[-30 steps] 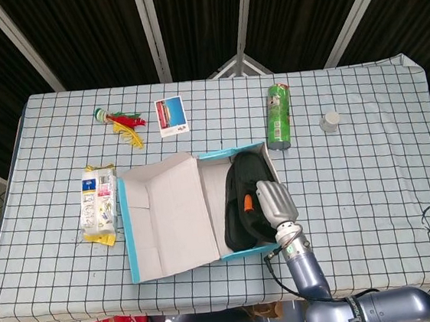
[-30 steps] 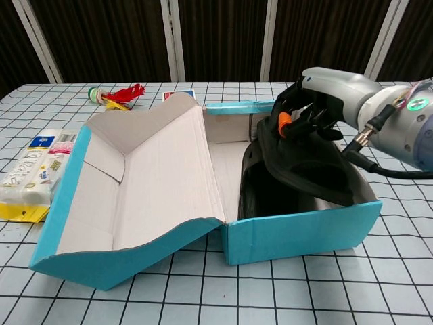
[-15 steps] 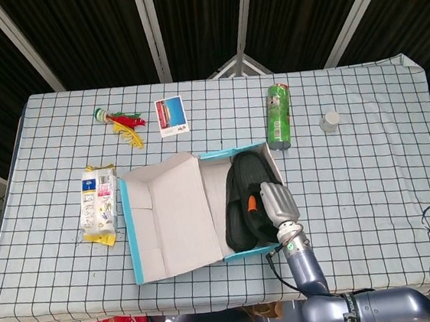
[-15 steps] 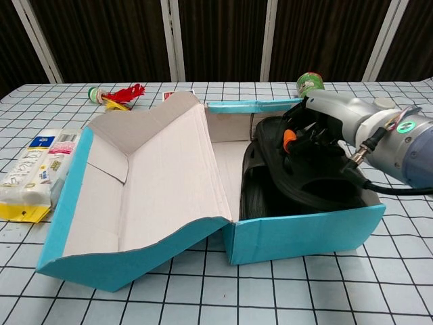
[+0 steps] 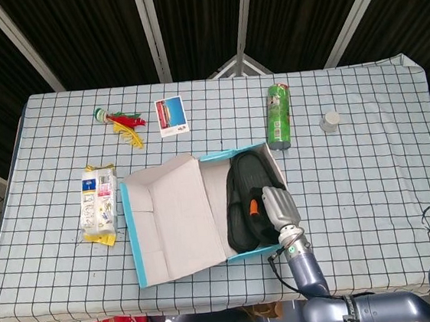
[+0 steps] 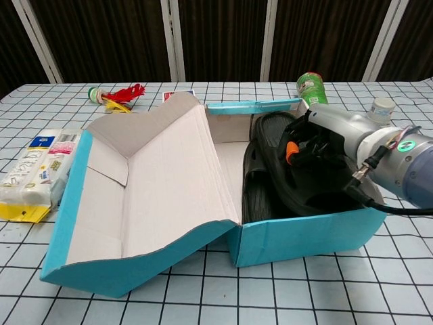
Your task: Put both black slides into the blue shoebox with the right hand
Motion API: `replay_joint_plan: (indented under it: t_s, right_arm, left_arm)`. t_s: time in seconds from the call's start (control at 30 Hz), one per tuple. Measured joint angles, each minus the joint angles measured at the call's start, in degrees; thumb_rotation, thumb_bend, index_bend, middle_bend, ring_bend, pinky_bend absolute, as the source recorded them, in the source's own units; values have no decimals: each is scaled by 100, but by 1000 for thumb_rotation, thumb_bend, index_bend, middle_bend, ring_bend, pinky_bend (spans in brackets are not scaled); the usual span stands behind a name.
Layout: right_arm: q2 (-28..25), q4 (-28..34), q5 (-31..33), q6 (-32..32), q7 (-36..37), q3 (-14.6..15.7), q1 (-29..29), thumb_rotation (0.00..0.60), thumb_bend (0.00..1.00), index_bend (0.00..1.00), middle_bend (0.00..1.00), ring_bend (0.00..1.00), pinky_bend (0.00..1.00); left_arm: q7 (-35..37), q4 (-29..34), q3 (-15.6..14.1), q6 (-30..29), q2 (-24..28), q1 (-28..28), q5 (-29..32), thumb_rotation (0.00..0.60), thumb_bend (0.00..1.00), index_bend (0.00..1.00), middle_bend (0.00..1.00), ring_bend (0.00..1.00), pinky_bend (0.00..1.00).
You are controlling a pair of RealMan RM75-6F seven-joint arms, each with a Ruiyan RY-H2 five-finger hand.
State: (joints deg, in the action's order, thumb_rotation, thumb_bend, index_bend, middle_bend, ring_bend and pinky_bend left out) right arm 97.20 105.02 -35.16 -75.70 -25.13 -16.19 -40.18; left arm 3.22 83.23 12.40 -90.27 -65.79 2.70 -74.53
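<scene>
My right hand (image 6: 318,139), fingers curled over the upper of two matte black slides (image 6: 287,172) inside the blue cardboard shoebox (image 6: 304,233), hides its grip; left hand unseen.

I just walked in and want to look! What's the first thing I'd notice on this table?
The big blue shoebox in the middle near the front, its lid flopped open to the left. Two black slides lie inside it, and the robot's right hand reaches into the box over them. Behind the box lies a green can on its side.
</scene>
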Motion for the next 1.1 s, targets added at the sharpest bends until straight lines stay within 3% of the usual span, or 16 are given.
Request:
replay_joint_plan:
  t_s: [0.5, 0.87, 1.1]
  right_arm:
    - [68, 122, -199, -73, -152, -101, 18, 600, 697, 585, 453, 618, 933]
    - [-272, 622, -315, -73, -351, -188, 20, 600, 633, 553, 453, 584, 908]
    - [-564, 1175, -273, -95, -293, -413, 59, 600, 633, 553, 453, 584, 908]
  left_arm:
    - [33, 2, 1, 3, 12, -5, 1, 600, 726, 184, 36, 0, 0]
    - [28, 13, -6, 10, 16, -4, -5, 600, 726, 185, 36, 0, 0]
    - [15, 21, -9, 6, 12, -2, -9, 600, 726, 184, 36, 0, 0]
